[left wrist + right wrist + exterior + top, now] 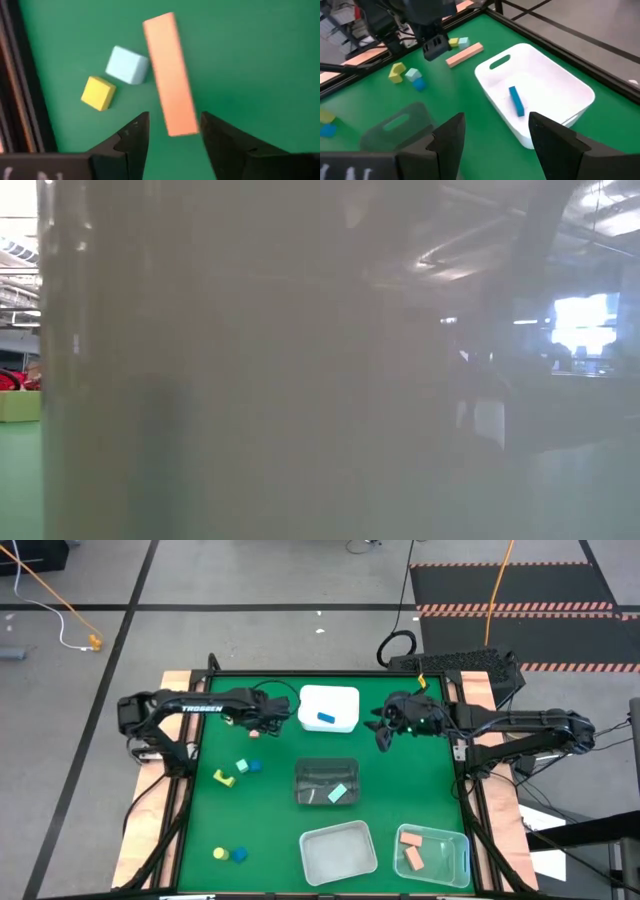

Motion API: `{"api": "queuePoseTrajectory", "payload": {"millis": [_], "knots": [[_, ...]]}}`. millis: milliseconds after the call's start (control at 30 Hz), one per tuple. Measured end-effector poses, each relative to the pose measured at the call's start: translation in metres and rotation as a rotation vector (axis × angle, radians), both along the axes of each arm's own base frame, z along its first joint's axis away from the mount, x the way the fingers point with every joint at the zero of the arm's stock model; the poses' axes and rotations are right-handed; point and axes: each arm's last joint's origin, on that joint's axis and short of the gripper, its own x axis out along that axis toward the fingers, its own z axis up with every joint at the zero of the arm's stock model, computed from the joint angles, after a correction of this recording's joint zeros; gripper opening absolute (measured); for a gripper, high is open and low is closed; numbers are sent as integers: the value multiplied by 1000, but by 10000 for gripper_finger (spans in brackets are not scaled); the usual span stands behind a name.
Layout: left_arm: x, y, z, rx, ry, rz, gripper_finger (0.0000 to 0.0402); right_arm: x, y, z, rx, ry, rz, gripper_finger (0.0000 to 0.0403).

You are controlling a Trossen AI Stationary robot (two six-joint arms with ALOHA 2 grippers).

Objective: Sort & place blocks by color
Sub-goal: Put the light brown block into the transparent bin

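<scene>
Fingers of the left gripper point(170, 137) stand apart over the pink bar point(169, 75) (lying loose, I'd say); centre across its narrow width before closing.

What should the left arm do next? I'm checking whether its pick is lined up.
Probably lower the left gripper a little and close. Its fingers stand open on either side of one end of the salmon pink bar, which lies flat on the green table, apart from the mint cube and yellow cube.
</scene>
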Motion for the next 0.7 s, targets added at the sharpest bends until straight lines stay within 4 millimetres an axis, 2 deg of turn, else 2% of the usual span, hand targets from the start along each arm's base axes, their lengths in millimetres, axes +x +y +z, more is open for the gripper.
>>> {"api": "queuePoseTrajectory", "payload": {"millis": [200,500,700], "knots": [[-5,17,-22,-96,-78,98,204,-1,-8,0,-22,10,-19,208],[-26,21,-51,-109,-84,190,207,-3,-14,0,-22,12,-45,208],[-21,21,-54,-108,-163,192,207,-3,-15,0,-57,28,-27,208]]}}
